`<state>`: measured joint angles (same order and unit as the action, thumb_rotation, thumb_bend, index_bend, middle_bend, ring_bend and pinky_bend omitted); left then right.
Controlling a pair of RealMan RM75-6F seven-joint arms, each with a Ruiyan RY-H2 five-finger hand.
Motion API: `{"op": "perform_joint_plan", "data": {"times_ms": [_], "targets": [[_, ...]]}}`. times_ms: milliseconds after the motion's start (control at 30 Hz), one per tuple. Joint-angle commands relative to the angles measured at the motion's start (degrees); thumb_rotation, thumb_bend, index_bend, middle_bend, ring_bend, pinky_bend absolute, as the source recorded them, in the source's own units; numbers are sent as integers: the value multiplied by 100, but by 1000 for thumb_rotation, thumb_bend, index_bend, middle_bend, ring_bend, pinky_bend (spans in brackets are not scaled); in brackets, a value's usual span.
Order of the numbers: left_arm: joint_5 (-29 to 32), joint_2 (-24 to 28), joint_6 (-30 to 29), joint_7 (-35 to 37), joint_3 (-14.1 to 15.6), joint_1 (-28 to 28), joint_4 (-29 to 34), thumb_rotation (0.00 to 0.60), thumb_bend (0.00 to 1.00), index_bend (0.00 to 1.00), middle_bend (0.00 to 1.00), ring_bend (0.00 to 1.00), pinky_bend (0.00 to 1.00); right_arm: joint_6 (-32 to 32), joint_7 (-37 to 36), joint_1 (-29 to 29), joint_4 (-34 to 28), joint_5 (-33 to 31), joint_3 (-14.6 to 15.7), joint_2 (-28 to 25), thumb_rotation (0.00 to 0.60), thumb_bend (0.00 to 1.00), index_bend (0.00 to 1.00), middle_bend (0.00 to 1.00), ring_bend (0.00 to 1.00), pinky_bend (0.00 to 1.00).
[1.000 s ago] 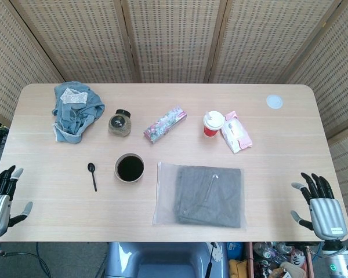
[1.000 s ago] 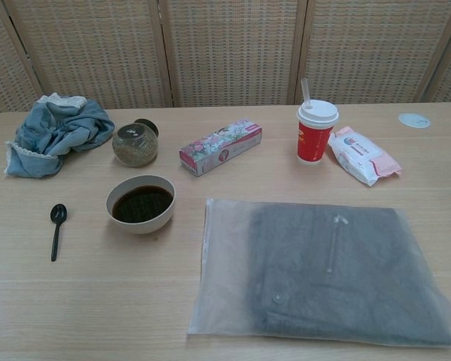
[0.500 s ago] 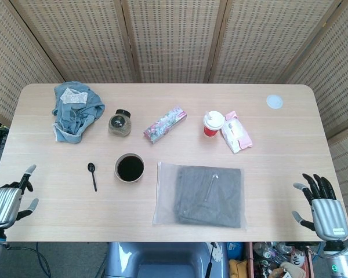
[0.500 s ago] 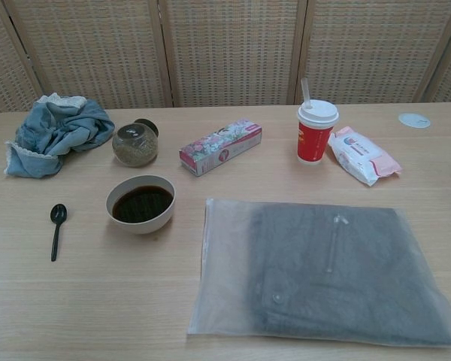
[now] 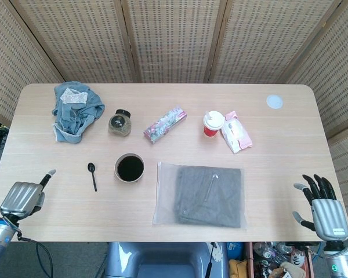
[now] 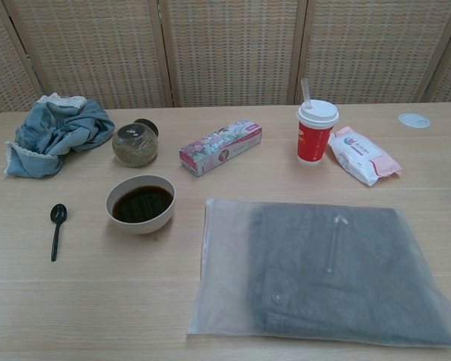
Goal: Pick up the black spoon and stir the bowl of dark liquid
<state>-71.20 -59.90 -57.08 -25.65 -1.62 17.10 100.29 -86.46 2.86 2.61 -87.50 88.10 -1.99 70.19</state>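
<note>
The black spoon (image 5: pixel 92 175) lies flat on the table, bowl end away from me, just left of the white bowl of dark liquid (image 5: pixel 129 168). The chest view shows the spoon (image 6: pixel 56 229) and the bowl (image 6: pixel 141 203) too, a short gap between them. My left hand (image 5: pixel 24 198) hovers over the table's front left edge, well left of the spoon, holding nothing. One fingertip (image 5: pixel 48 174) points toward the spoon and the other fingers are hidden under the hand's back. My right hand (image 5: pixel 323 205) stays off the front right corner, fingers spread, empty. The chest view shows neither hand.
A clear bag with a grey garment (image 5: pixel 200 194) lies right of the bowl. Behind stand a blue cloth (image 5: pixel 74 110), a glass jar (image 5: pixel 120 122), a flowered box (image 5: pixel 165 124), a red cup with a straw (image 5: pixel 213 123), a wipes pack (image 5: pixel 236 131) and a white disc (image 5: pixel 274 102).
My left hand has come down near the left edge and turned, so its back now faces up. The right hand, spoon and bowl have not moved.
</note>
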Motion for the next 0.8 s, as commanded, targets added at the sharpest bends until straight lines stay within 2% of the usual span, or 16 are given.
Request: {"op": "perform_joint_plan", "data": {"times_ms": [33, 267, 600, 800], "targets": [[411, -8, 380, -311, -34, 333, 0, 600, 838, 6, 764, 718, 635, -2, 9, -3, -7, -5, -1, -3, 600, 343, 294, 221, 73, 111], [1188, -224, 940, -760, -10, 859, -207, 600, 862, 6, 769, 719, 635, -2, 27, -14, -20, -10, 4, -11, 600, 343, 294, 230, 83, 111], [1908, -587, 1250, -1096, 90, 1370, -593, 600, 862, 6, 769, 719, 635, -14, 30, -42, 5, -40, 8, -3, 600, 343, 294, 245, 100, 117], [2477, -966, 1566, -1351, 212, 1843, -1066, 600, 862, 6, 769, 719, 635, 9, 43, -56, 26, -79, 11, 16, 600, 343, 294, 248, 104, 117]]}}
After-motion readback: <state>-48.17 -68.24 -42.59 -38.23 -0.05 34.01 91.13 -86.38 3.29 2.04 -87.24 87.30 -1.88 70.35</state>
